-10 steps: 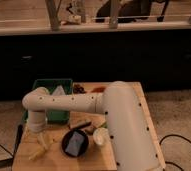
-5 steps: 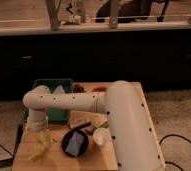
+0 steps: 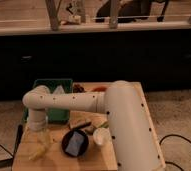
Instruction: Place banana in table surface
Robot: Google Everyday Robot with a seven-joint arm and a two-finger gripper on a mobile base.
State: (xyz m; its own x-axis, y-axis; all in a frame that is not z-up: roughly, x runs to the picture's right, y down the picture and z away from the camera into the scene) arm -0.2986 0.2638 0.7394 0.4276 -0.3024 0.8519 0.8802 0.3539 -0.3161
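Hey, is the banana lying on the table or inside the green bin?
On the table, it appears: the banana rests on the table surface near its front edge, outside the green bin, just below the gripper.

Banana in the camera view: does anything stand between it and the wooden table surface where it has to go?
Nothing visible does. The small pale yellow banana is at the gripper, lying on the front-left of the light brown wooden table surface. The round black bowl sits to its right, the green bin behind it.

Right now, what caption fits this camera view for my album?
Gripper low over the table surface with the banana just beneath it, beside a black bowl.
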